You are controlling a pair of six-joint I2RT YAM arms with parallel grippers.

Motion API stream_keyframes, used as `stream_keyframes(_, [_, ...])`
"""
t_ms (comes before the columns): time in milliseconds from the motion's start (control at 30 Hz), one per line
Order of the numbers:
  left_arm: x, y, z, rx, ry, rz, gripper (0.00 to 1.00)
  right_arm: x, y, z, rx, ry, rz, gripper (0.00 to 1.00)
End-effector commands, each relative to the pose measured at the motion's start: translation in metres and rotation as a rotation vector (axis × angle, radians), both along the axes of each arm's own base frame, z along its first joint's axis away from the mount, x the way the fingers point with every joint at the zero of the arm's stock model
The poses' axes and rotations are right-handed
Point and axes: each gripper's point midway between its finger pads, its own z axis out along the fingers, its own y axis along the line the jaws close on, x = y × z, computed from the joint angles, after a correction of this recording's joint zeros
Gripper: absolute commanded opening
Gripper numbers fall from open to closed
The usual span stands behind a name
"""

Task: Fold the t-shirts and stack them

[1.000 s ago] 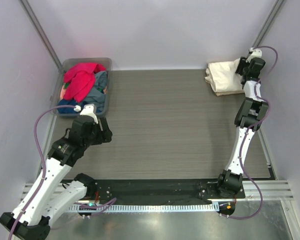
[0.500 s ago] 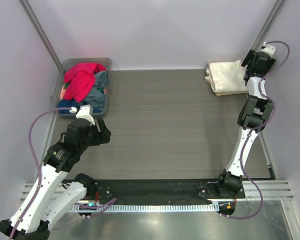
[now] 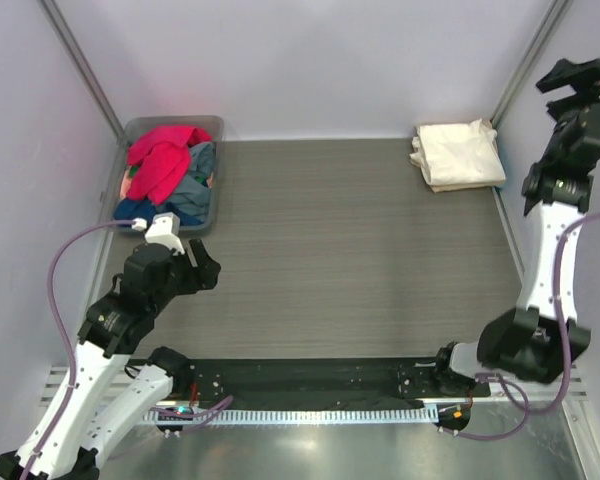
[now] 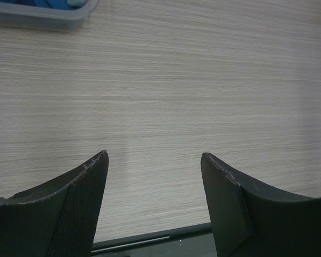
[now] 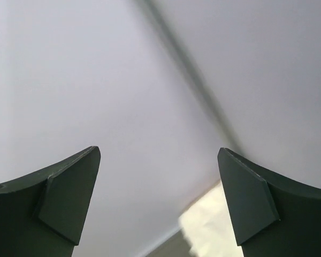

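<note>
A folded cream-white t-shirt (image 3: 458, 150) lies on a folded tan-beige one (image 3: 450, 184) at the table's far right corner; a blurred pale patch of it shows in the right wrist view (image 5: 211, 230). A red t-shirt (image 3: 162, 158) and blue-grey ones (image 3: 192, 185) are heaped in the grey tub (image 3: 218, 128) at the far left. My left gripper (image 3: 198, 268) is open and empty, well above bare table near the front left (image 4: 152, 160). My right gripper (image 3: 577, 76) is open and empty, raised high to the right of the folded stack, facing the back wall (image 5: 159, 155).
The wood-grain table (image 3: 350, 250) lies between tub and stack. A corner of the tub shows in the left wrist view (image 4: 40, 16). Purple walls with metal posts (image 3: 80, 62) close the cell. A black rail (image 3: 310, 375) runs along the table's near edge.
My right arm has lifted off the folded stack and swung up and to the right, now high by the right wall. My left arm has barely moved.
</note>
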Motion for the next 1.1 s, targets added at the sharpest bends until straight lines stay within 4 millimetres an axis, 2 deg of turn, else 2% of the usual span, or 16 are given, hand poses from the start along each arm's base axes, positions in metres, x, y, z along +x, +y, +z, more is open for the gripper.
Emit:
stream_keyframes(0, [0.002,-0.005,0.010,-0.016,-0.049,-0.035,0.71,0.005,0.078,-0.098,0.188,0.154,0.257,0.98])
stream_keyframes(33, [0.002,-0.006,0.010,-0.018,-0.048,-0.039,0.71,0.003,0.118,-0.109,0.182,0.191,0.325,0.98])
stream_keyframes(67, [0.002,-0.007,0.010,-0.017,-0.048,-0.043,0.72,-0.016,0.139,-0.111,0.160,0.210,0.349,0.98])
stream_keyframes(100, [0.002,-0.007,0.009,-0.017,-0.045,-0.042,0.71,-0.022,0.154,-0.143,0.170,0.279,0.360,0.99])
stream_keyframes(133, [0.002,-0.007,0.009,-0.017,-0.043,-0.044,0.71,-0.028,0.200,-0.156,0.160,0.314,0.467,1.00])
stream_keyframes(200, [0.002,-0.007,0.009,-0.016,-0.044,-0.041,0.71,-0.054,0.236,-0.193,0.178,0.417,0.557,1.00])
stream_keyframes(233, [0.003,-0.006,0.009,-0.013,-0.045,-0.037,0.71,-0.067,0.262,-0.206,0.175,0.460,0.626,1.00])
stream_keyframes(300, [0.003,-0.004,0.009,-0.011,-0.047,-0.030,0.72,-0.096,0.283,-0.247,0.182,0.573,0.680,1.00])
stream_keyframes(367, [0.003,-0.002,0.009,-0.009,-0.047,-0.019,0.71,-0.121,0.303,-0.277,0.175,0.662,0.750,1.00])
stream_keyframes(400, [0.003,-0.001,0.008,-0.005,-0.046,-0.012,0.71,-0.134,0.307,-0.299,0.181,0.714,0.771,1.00])
stream_keyframes(467, [0.004,-0.001,0.008,-0.004,-0.047,-0.007,0.71,-0.157,0.321,-0.314,0.180,0.763,0.851,1.00])
stream_keyframes(500, [0.004,0.000,0.008,-0.001,-0.043,-0.004,0.71,-0.167,0.322,-0.330,0.194,0.805,0.859,1.00])
stream_keyframes(533, [0.005,0.000,0.008,-0.001,-0.043,-0.001,0.71,-0.176,0.325,-0.335,0.207,0.818,0.882,1.00])
stream_keyframes(567, [0.006,0.001,0.007,0.004,-0.039,0.003,0.72,-0.184,0.325,-0.347,0.216,0.845,0.894,1.00])
stream_keyframes(767, [0.006,0.004,0.005,0.013,-0.033,0.021,0.71,-0.204,0.329,-0.352,0.222,0.802,0.971,1.00])
stream_keyframes(1067, [0.008,0.006,0.003,0.023,-0.027,0.037,0.71,-0.203,0.324,-0.350,0.177,0.798,0.958,1.00])
